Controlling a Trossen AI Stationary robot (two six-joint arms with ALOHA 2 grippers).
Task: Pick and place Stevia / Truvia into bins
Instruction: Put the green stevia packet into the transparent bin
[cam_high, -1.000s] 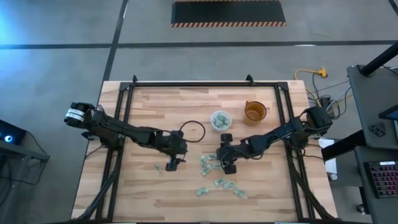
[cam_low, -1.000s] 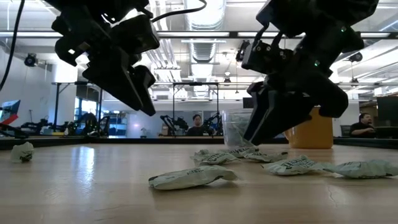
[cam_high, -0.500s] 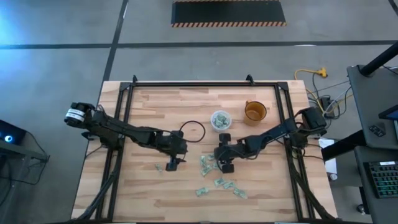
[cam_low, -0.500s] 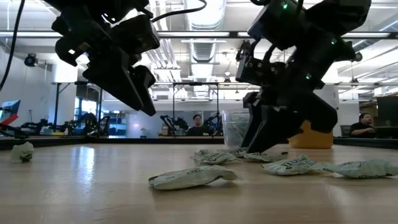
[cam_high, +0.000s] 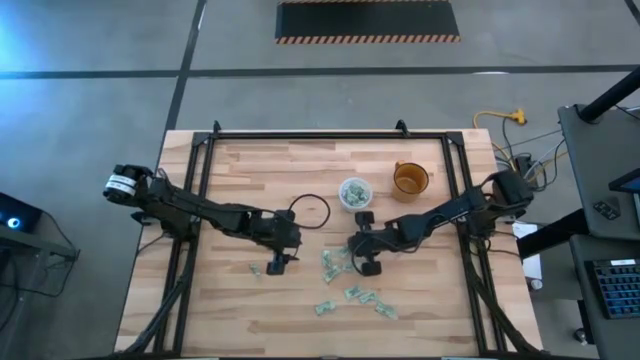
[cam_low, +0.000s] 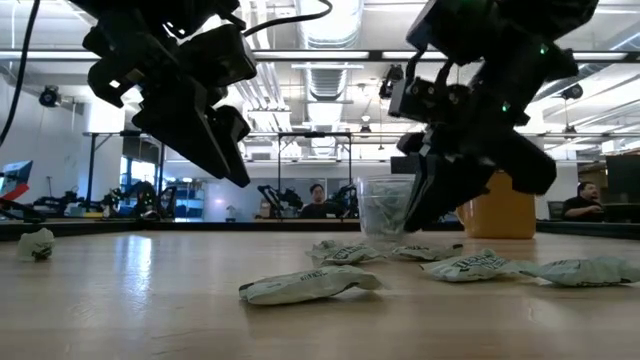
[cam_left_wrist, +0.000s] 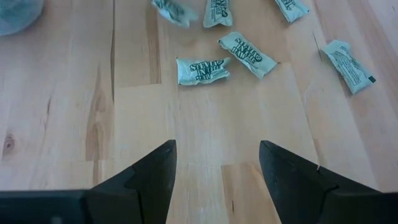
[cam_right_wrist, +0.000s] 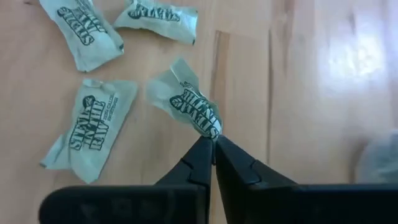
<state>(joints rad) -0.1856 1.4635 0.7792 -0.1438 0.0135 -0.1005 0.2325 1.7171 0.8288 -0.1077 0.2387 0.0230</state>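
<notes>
Here the right gripper (cam_right_wrist: 213, 144) had its fingers pinched on one end of a Stevia sachet (cam_right_wrist: 189, 104), the clear cup (cam_high: 354, 192) lying just beyond; the left gripper (cam_left_wrist: 216, 163) hovered open.

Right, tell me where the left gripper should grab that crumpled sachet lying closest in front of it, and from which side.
Take the sachet across its short width at mid-length, coming straight down. It lies flat on the table, too thin for a sideways approach, and its crinkled middle should pinch up. The open left gripper looks wide enough to straddle it.
</notes>
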